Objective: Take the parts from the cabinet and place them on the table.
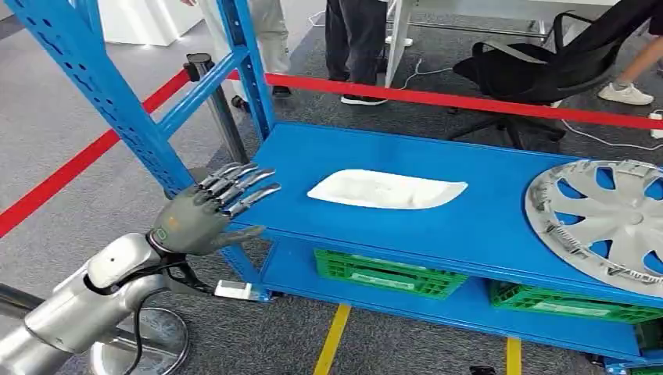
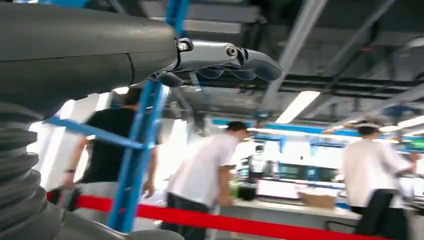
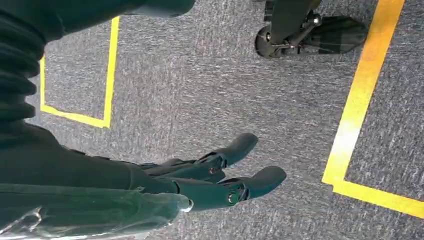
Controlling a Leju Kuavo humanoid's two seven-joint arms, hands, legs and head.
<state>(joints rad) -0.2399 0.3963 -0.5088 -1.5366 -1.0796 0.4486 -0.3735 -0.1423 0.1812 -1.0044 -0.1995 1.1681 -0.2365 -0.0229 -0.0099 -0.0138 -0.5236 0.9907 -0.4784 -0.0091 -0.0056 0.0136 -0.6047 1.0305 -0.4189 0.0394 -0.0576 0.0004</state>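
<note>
**Silver arm, grey hands**

You saw a silver left arm point(image 1: 70, 308) of rounded segments, a black cable looping beneath its wrist. Your left hand point(image 1: 205, 211) had a dark grey palm with a small green ring mark and silvery metal fingers point(image 1: 249, 181). Your right hand point(image 3: 200, 182) showed a grey ribbed cover, dark rounded fingertips and small bright screws.

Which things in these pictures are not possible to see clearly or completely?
- Hubcap: head view, cut off by the right edge.
- Green crates: head view, upper parts hidden under the blue shelf.
- People: left wrist view, blurred; head view, cut off by the top edge.
- Right hand: right wrist view, palm hidden behind its own cover.
</note>
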